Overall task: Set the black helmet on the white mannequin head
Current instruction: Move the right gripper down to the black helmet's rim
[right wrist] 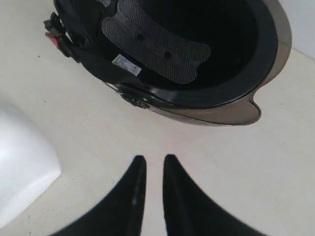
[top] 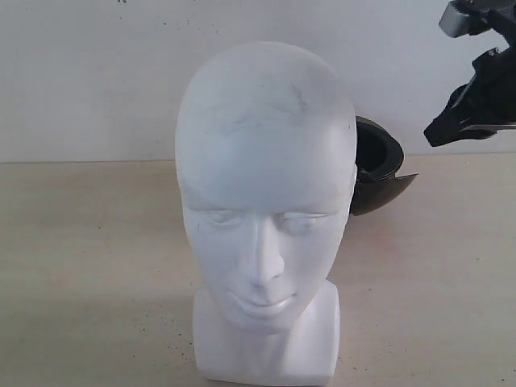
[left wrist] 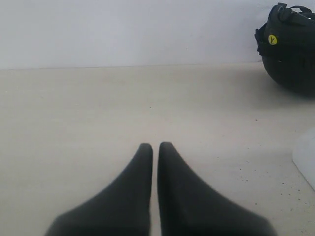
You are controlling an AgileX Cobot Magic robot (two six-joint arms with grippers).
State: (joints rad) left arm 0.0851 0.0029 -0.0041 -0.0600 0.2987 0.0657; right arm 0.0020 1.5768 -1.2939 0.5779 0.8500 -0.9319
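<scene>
Beige table (top: 97, 242) bears black helmet (right wrist: 187, 54) — hollow upward, empty — both hands nearly clenched.

**Right tool hanging over the upturned helmet**

I am looking down on the black helmet (right wrist: 187, 54) lying opening-up on the surface (right wrist: 275, 167), its mesh padding and smoky visor (right wrist: 221, 115) showing. My right tool (right wrist: 153, 164) is holding its fingers nearly together, gripping nothing. The white mannequin head (right wrist: 22, 162) is sitting beside it.

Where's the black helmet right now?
In the exterior view, the black helmet sits on the table behind the white mannequin head, at its right, opening upward.
</scene>
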